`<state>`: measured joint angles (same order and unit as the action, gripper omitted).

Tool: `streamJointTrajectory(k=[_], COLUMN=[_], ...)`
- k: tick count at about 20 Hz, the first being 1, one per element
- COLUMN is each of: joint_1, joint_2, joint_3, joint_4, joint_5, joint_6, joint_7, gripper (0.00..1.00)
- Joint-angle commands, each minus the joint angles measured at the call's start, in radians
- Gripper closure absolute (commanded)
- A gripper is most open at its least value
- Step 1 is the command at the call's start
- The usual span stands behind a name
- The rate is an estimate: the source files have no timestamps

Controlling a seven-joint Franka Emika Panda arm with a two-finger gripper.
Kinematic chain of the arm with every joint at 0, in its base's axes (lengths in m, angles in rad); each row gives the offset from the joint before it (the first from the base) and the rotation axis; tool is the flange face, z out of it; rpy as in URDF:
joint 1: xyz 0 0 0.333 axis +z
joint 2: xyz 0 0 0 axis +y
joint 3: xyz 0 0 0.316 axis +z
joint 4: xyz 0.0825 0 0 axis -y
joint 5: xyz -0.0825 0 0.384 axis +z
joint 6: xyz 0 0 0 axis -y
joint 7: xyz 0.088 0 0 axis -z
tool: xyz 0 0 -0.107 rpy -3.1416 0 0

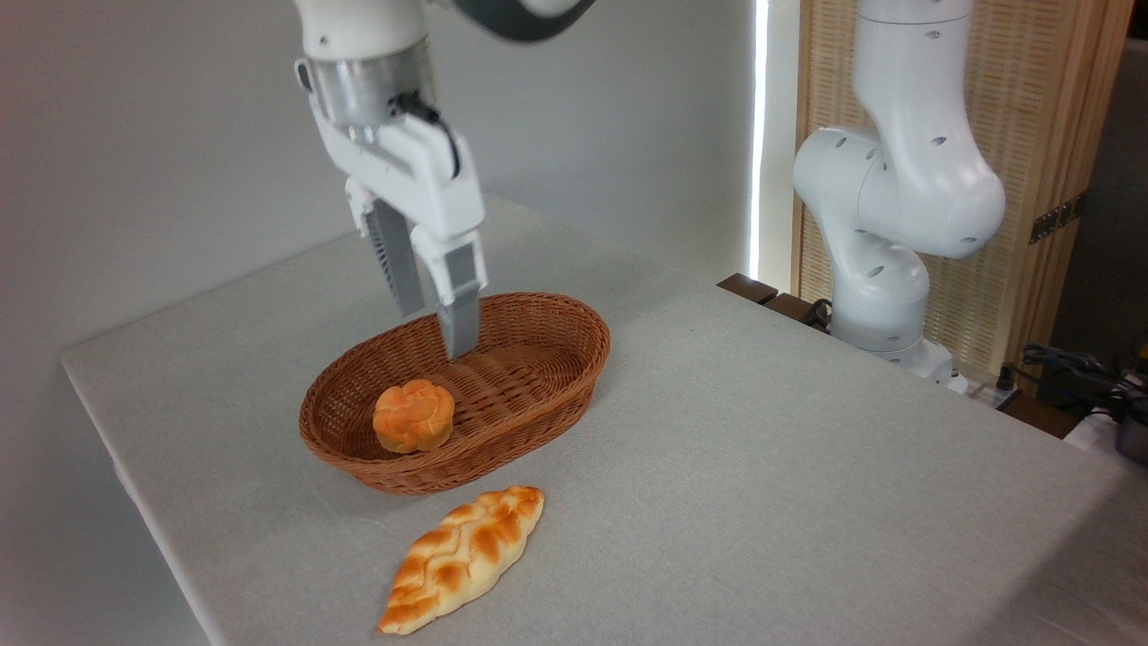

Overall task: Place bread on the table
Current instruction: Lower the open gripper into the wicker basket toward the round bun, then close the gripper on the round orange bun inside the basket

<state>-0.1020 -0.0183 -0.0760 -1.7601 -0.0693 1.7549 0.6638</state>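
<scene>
Tool [439,334] poised over the brown oval wicker basket [538,395], fingers parted and empty.

The small round orange-golden knotted bun [413,414] sits inside, left of the tips; descending here risks snagging wicker. 1 long braided loaf [465,556] lies on the grey cloth surface [762,467]; white wall behind.

No readable text, labels or numbers anywhere.
</scene>
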Motion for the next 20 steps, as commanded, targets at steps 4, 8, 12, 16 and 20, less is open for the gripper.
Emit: streamJointTrajectory(k=[4,8,12,16,20], joint_1=[-0.001,-0.002,-0.002,-0.002,-0.002], joint_2=[0.046,0.08,0.113,0.124,0.127], joint_3=[-0.074,-0.111,-0.157,-0.16,-0.16], joint_4=[-0.113,-0.147,-0.211,-0.216,-0.214], joint_5=[0.0,0.022,0.131,0.129,0.129], joint_6=[0.218,0.277,0.379,0.385,0.388], joint_7=[-0.004,0.003,-0.006,-0.013,-0.02], gripper=[0.0,0.0,0.0,0.0,0.34])
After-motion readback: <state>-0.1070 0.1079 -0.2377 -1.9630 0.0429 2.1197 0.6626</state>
